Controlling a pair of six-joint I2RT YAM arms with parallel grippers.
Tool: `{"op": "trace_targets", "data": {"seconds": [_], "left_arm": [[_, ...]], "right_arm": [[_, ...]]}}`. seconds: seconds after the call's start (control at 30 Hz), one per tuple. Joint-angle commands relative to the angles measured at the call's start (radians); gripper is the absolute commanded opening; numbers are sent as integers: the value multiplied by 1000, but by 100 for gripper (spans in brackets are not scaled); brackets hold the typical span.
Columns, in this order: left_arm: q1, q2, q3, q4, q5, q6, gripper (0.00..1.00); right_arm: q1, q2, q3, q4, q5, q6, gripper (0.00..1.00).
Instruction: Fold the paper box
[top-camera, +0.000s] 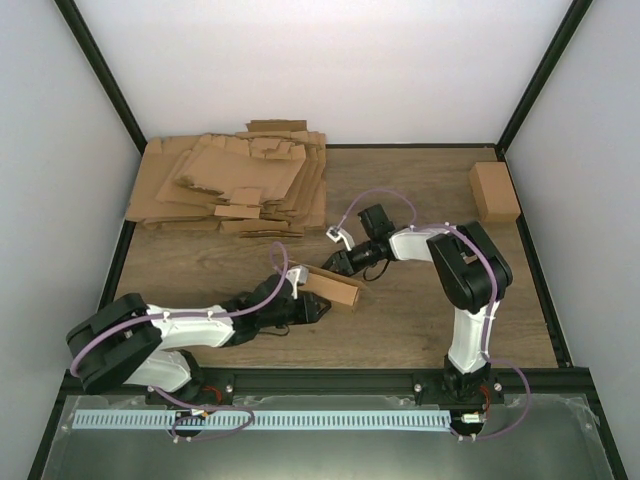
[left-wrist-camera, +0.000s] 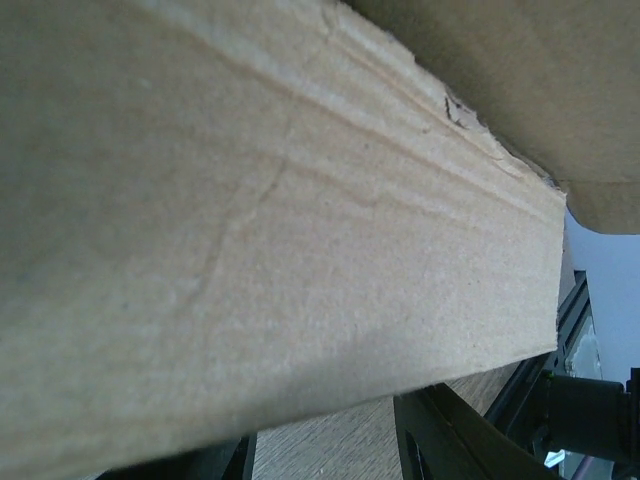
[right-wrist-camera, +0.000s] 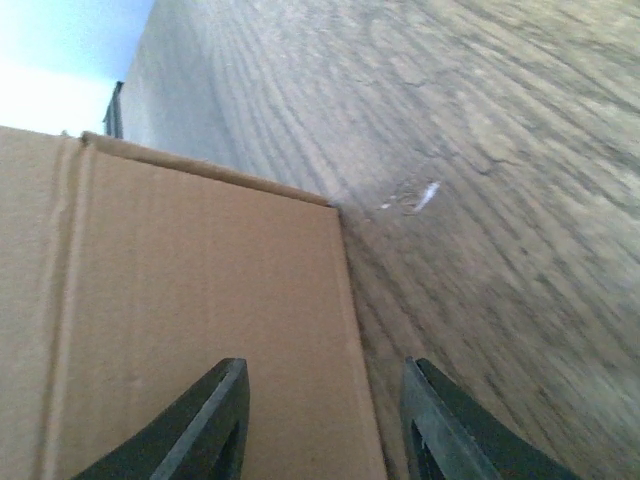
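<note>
Paper box (top-camera: 335, 287) lies mid-table, slightly toward the near edge, a half-formed carton. Right fingers (right-wrist-camera: 215, 425) spread apart, straddling its edge, likely to pinch a panel. Left fingers (left-wrist-camera: 445, 440) sit close at its near side, probably bracing it; clamped or not, can't tell. Wood-grain table (top-camera: 420, 320), cardboard heap (top-camera: 235, 185) in far-left corner, white walls (top-camera: 330, 70).

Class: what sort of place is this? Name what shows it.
Probably a robot lab cell: white walls around a wooden table, left arm and right arm bolted on, stacked cardboard sheets.
</note>
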Motion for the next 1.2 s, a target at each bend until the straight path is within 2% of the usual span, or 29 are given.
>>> {"op": "trace_targets", "data": {"seconds": [0.0, 0.13, 0.33, 0.5, 0.63, 0.77, 0.83, 0.97, 1.03, 1.17], "left_arm": [[-15, -37, -20, 34, -55, -19, 40], [-17, -72, -8, -49, -59, -7, 43], [-16, -244, 1, -337, -79, 30, 48], [-1, -364, 111, -633, -93, 110, 53], [75, -405, 202, -781, -51, 182, 53], [213, -396, 318, -927, -29, 303, 52], [269, -374, 379, -969, -20, 362, 52], [344, -336, 430, -983, 4, 430, 53], [376, -315, 434, -975, 22, 451, 53], [403, -264, 411, -942, 81, 475, 53]], "right_arm": [[6, -23, 29, 22, 88, 34, 45], [-34, -75, 15, 55, 184, 99, 46], [-110, -225, -21, 45, 364, 171, 50], [-131, -373, -54, 18, 462, 221, 55], [-131, -492, -76, -33, 527, 244, 60], [-128, -585, -75, -123, 532, 252, 62], [-116, -643, -85, -166, 541, 264, 65], [-83, -776, -128, -241, 582, 298, 85], [-75, -838, -159, -274, 601, 325, 88], [-72, -944, -226, -341, 596, 376, 88]]}}
